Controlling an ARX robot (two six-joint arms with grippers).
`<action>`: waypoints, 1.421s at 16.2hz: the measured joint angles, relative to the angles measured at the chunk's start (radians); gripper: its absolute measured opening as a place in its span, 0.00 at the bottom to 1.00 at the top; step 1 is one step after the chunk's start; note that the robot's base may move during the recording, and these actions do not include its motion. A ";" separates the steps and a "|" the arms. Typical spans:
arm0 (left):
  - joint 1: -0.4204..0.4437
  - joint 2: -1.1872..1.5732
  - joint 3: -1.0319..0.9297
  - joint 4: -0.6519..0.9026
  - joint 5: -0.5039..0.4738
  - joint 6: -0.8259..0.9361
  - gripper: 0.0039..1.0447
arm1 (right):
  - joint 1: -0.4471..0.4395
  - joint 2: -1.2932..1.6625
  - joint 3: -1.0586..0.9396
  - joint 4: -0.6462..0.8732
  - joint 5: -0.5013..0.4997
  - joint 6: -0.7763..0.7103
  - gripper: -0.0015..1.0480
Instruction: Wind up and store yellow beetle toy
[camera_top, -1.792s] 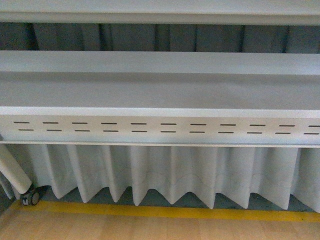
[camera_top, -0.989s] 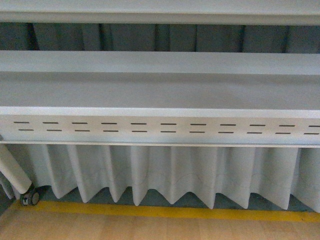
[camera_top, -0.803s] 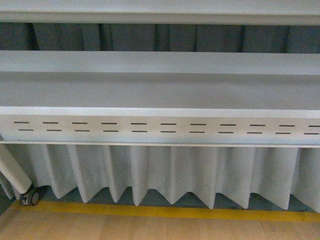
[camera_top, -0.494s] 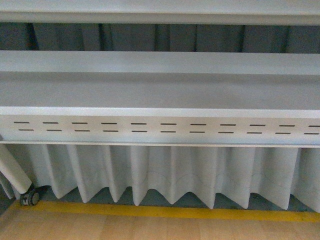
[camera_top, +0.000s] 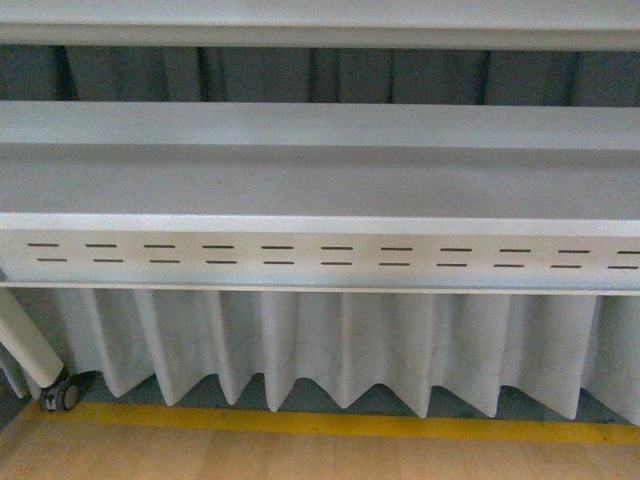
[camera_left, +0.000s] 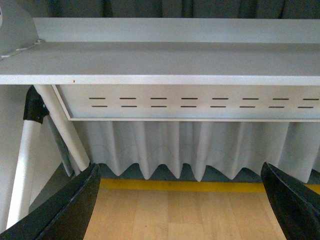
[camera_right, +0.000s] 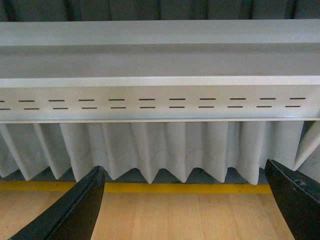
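The yellow beetle toy is out of view in every frame. In the left wrist view my left gripper (camera_left: 180, 210) is open, its black fingers (camera_left: 75, 205) spread wide over wooden floor with nothing between them. My right gripper (camera_right: 185, 210) is open too in the right wrist view, its dark fingers (camera_right: 80, 210) far apart and empty. Neither arm shows in the front view.
A white shelf unit (camera_top: 320, 180) with a slotted front panel (camera_top: 320, 255) fills the front view. A pleated white curtain (camera_top: 330, 345) hangs below it. A yellow floor stripe (camera_top: 320, 422) runs along the wooden floor. A white slanted leg (camera_top: 25, 340) with a caster (camera_top: 62, 396) stands at the left.
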 joint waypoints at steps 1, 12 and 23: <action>0.000 0.000 0.000 0.000 0.000 0.000 0.94 | 0.000 0.000 0.000 0.000 0.000 0.000 0.94; 0.000 0.000 0.000 0.003 0.000 0.000 0.94 | 0.000 0.000 0.000 0.000 0.000 0.000 0.94; 0.000 0.000 0.000 -0.001 -0.001 0.000 0.94 | 0.000 0.000 0.000 0.001 0.000 0.000 0.94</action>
